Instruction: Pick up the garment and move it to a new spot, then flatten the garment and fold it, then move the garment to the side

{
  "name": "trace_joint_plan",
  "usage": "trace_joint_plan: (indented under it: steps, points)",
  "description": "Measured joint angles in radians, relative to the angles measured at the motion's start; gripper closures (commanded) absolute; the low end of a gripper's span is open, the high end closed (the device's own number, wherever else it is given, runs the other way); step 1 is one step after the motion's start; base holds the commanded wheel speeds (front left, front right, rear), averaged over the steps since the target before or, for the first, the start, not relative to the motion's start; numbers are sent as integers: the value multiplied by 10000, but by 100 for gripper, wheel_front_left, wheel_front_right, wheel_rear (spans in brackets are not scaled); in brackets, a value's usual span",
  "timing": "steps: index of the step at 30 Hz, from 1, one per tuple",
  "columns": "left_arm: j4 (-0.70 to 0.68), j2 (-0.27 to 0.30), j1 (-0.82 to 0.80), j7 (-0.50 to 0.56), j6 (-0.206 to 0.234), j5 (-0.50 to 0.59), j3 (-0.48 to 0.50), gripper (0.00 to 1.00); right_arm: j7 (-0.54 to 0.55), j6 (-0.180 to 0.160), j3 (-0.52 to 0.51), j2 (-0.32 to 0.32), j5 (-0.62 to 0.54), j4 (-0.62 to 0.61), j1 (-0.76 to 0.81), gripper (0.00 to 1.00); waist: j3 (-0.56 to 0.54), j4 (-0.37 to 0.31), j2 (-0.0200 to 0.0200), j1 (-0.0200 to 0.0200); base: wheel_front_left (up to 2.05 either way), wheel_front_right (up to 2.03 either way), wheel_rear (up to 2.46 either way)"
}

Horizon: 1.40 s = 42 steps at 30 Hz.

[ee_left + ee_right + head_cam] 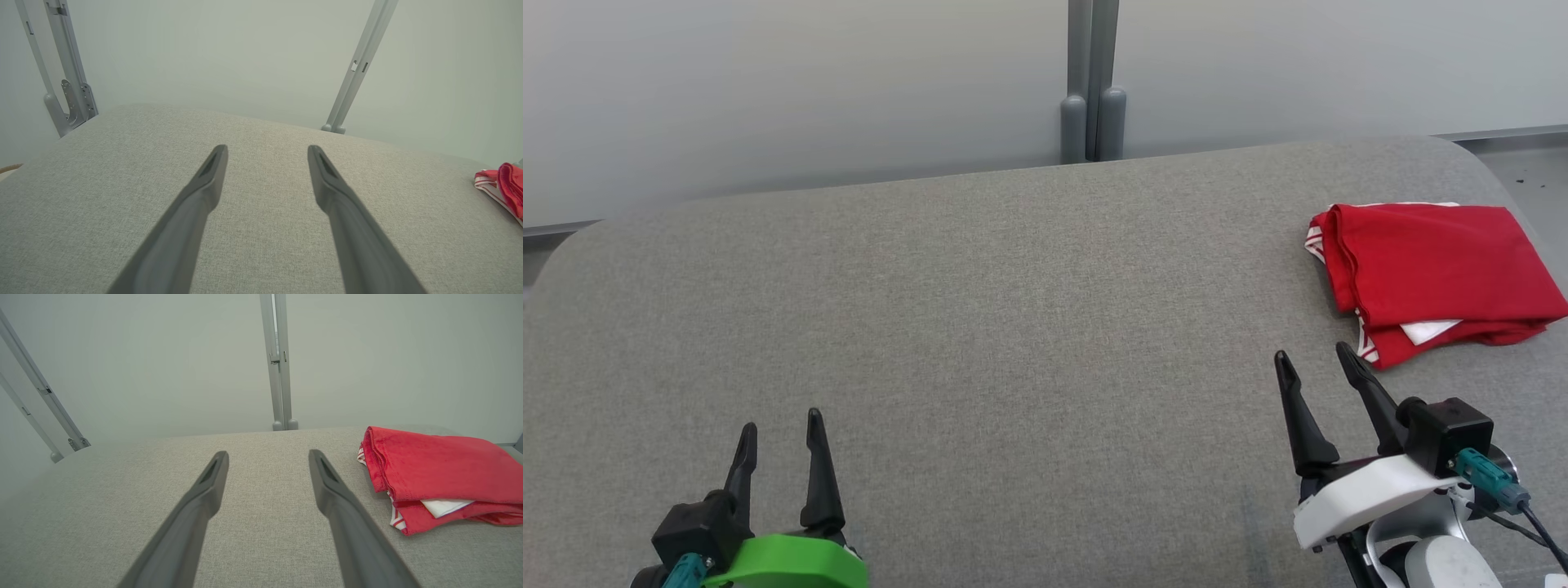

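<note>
The garment (1433, 273) is red with white trim and lies folded into a compact stack at the far right of the grey table (1013, 327). In the right wrist view the garment (441, 477) sits to the right of my fingers, and in the left wrist view a sliver of the garment (504, 185) peeks in at the right edge. My right gripper (1315, 358) hovers open just short of the stack's near left corner, holding nothing. Low at the left, my left gripper (781, 422) is open and empty over bare fabric.
A pale wall with grey upright posts (1093, 82) runs behind the table. The table's rounded right edge (1503, 175) lies close beside the garment, with floor beyond it. Wide bare grey surface spans the middle and left.
</note>
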Motion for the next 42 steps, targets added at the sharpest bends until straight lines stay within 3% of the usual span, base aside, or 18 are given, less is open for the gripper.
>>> trace_joint_plan:
  steps: [18, 19, 26, 30, 42]
  points:
    - [-31, 19, 0, 0, 2, 104, -15, 0, 0, 0, 2, 2, -35, -10, -11, 0, 56, 78, 0, 0, 0, 0, 0]
    - [-31, 36, 0, 0, 4, 136, -19, 100, -2, 0, -2, 2, -33, -8, -12, 100, 59, 79, 0, 0, 0, 0, 0]
    - [493, -121, 15, 125, -2, -29, -69, 100, 29, 0, 4, 65, 146, 573, 223, 100, 62, 78, 4, 1, 0, 0, 0]
    - [520, -236, 12, 303, -61, -640, 65, 100, 130, 0, -84, 58, 938, 709, 201, 100, 54, 74, 19, 1, 0, 0, 0]
    - [779, -410, -327, 782, -527, -2309, 581, 100, 430, -2, -339, -12, 3166, 1193, -169, 100, 104, 55, 2, 1, 0, 0, 0]
